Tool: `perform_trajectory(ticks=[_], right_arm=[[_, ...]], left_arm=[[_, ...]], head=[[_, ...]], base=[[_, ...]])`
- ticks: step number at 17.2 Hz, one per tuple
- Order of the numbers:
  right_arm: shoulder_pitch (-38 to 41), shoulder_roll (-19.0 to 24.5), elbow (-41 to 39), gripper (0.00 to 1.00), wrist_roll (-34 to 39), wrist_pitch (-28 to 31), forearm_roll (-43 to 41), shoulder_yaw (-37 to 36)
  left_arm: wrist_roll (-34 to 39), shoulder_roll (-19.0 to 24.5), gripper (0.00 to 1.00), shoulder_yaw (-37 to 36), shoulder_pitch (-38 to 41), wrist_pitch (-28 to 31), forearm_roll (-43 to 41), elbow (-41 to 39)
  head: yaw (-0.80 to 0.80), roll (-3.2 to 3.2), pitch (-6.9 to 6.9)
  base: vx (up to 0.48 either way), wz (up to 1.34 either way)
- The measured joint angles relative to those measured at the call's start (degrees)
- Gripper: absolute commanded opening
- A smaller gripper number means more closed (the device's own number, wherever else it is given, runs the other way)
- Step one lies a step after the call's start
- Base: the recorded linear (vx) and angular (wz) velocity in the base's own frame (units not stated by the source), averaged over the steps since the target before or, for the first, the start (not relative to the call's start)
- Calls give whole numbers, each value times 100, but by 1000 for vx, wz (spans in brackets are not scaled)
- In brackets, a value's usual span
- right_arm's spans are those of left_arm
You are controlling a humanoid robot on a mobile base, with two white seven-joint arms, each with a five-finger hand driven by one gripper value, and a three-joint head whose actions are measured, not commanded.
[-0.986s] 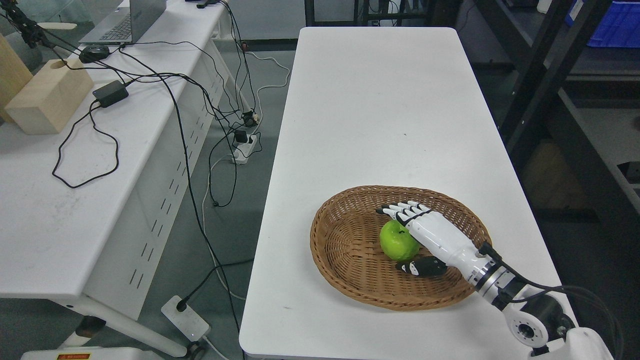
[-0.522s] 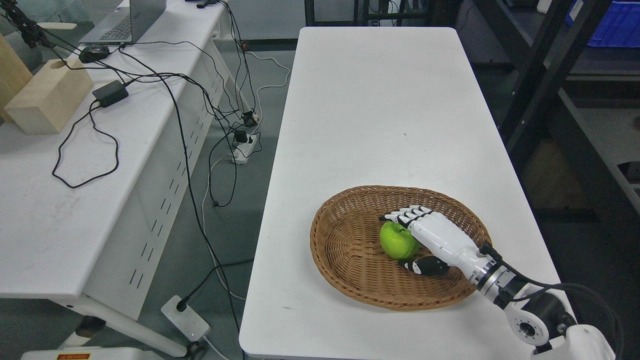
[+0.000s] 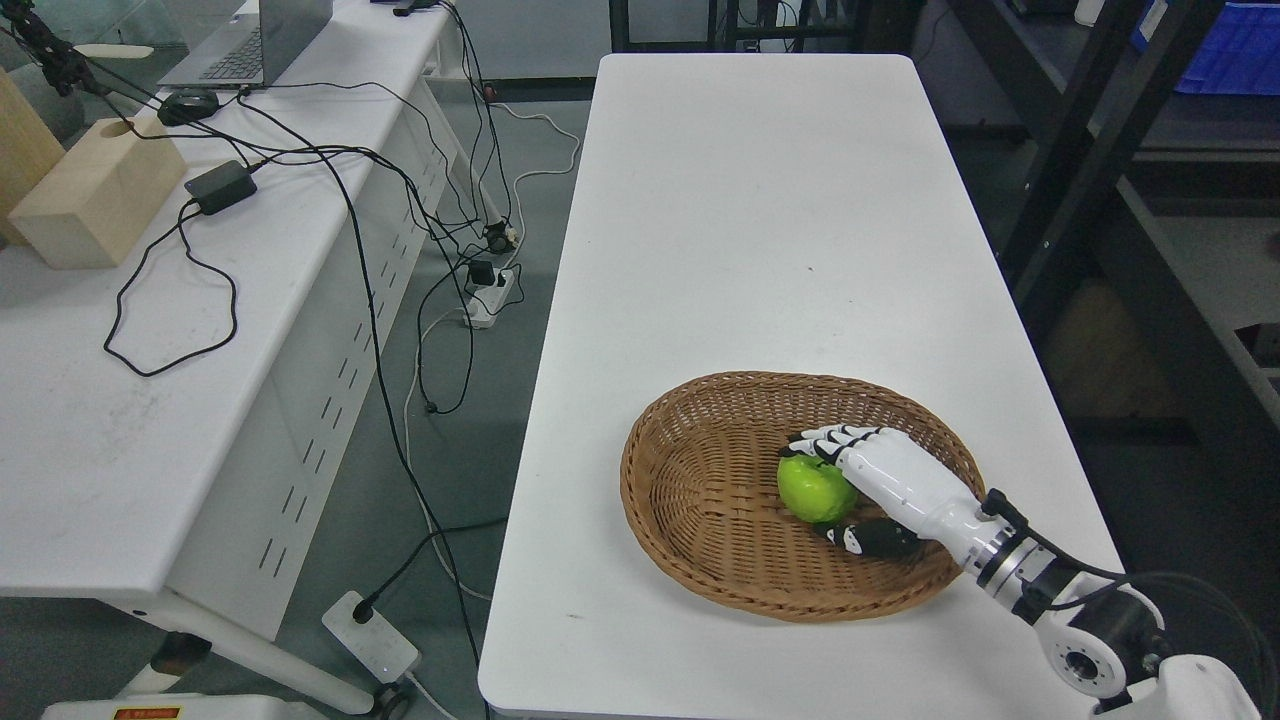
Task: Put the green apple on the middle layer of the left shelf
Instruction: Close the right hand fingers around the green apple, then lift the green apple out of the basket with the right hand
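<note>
1. A green apple [image 3: 816, 490] is seen inside a wicker basket [image 3: 700, 520], right of the basket's centre.
2. The apple is enclosed by the right hand [image 3: 880, 485], whose arm enters from the lower right corner and crosses the basket's right rim.
3. The fingers [image 3: 825, 438] are curled over the far side and top of the apple, while the dark thumb [image 3: 870, 538] is set against its near side; the apple is thus gripped between them.
4. Whether the apple is resting on the basket floor or has been raised off it cannot be told.
5. The basket is placed on a white table [image 3: 750, 200], at the table's near end and midway between its left and right edges; the far part of the table lies beyond the basket.
6. To the left of the basket, across a strip of floor, a second white desk [image 3: 100, 450] is seen.
7. On that desk, far to the left of the basket, a wooden block [image 3: 95, 200], a black power adapter [image 3: 220, 185] and trailing black cables [image 3: 180, 300] are found.
8. A laptop [image 3: 250, 45] is set at the desk's far end.
9. To the right of the basket, beyond the table's edge, a dark metal shelf frame [image 3: 1090, 150] is visible.
10. On the floor left of the basket, a white power strip [image 3: 370, 635] is lying.
</note>
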Motion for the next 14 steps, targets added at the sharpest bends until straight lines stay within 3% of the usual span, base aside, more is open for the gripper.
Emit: perform_trajectory(ticks=[5,8,14], right_arm=[[200,-114,-47,0,114,-432,-670,-544],[246,-7,-166,0,-193,-479,-973,-1069],[262,523,-338,0,-1537,906,-1173,-1893]], left_arm=[[1,0,100,0,0,-1,0,0],[1,0,100,-1,0,-1,0,1],[-3,0,100,-1,0,-3,0,1]], head=[[0,0,0],[0,0,0],[0,0,0]], base=[[0,0],[0,0],[0,0]])
